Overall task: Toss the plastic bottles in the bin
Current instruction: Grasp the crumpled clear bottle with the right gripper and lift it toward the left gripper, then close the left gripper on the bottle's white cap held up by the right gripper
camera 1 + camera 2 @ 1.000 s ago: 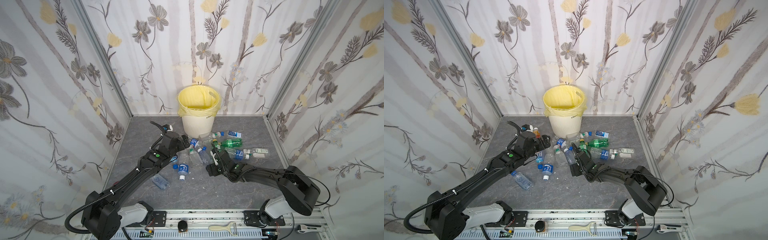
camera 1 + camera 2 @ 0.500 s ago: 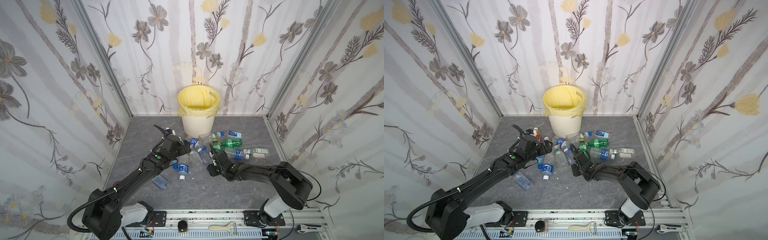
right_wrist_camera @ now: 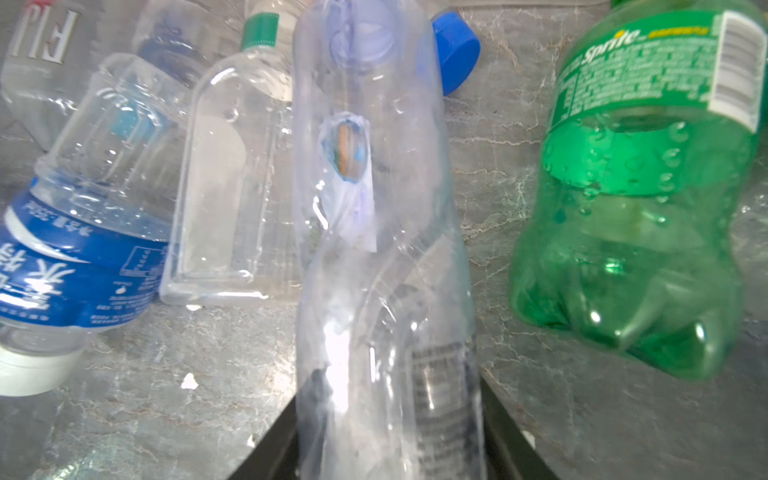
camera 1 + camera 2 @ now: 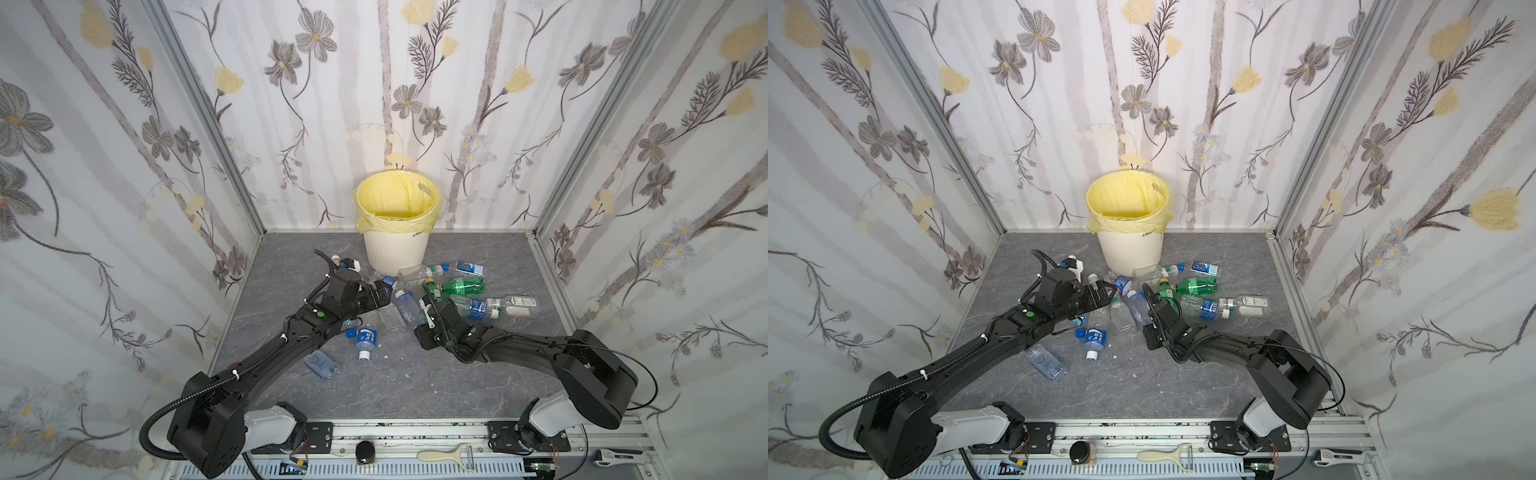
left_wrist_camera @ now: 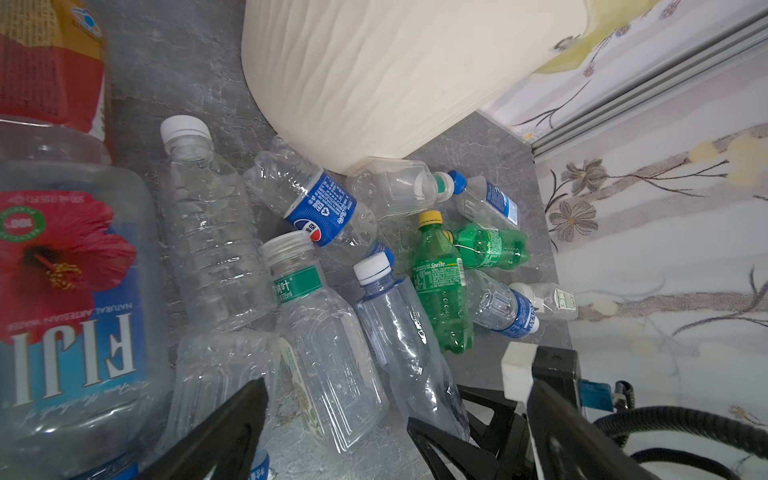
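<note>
many plastic bottles [image 4: 461, 286] lie at six o'clock of the bin [image 4: 395, 253], itself at twelve o'clock on the floor [image 4: 415, 382]. right gripper [image 3: 390, 415] clamps a crumpled clear bottle [image 3: 374, 208]; left gripper [image 5: 336, 415] fingers stand apart over them.

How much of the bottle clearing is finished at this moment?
Done: no bottle shows inside the bin, though its bottom is hidden. In hand: the right hand grips a crumpled clear bottle, not yet lifted; the left hand is open and empty. Left: over a dozen bottles on the floor, including a green Sprite bottle.
</note>
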You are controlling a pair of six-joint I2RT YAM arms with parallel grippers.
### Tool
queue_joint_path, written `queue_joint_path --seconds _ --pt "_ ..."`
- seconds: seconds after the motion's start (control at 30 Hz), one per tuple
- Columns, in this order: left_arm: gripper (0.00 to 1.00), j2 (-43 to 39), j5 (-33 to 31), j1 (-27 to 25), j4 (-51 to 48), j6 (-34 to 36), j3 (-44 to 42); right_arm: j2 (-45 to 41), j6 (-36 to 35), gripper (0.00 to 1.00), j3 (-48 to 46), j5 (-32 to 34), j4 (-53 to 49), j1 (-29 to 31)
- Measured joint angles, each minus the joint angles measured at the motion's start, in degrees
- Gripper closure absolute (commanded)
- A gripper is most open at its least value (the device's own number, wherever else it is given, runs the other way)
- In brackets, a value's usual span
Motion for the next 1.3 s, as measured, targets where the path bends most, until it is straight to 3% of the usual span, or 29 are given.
queue_joint_path --seconds 0.6,1.13,1.3 --pt "0.00 3.96 4.31 0.07 2.51 -4.44 6.69 -11.39 -0.04 0.49 8.09 -0.50 -4.35 0.07" --pt "0.00 7.04 7.30 0.11 10.67 -11.37 9.09 -12.92 -0.04 0.49 11.02 -2.51 -4.42 0.07" --pt "0.08 7.50 8.39 0.11 14.10 -12.83 7.96 -12.92 0.02 0.49 11.04 -2.93 -3.98 0.76"
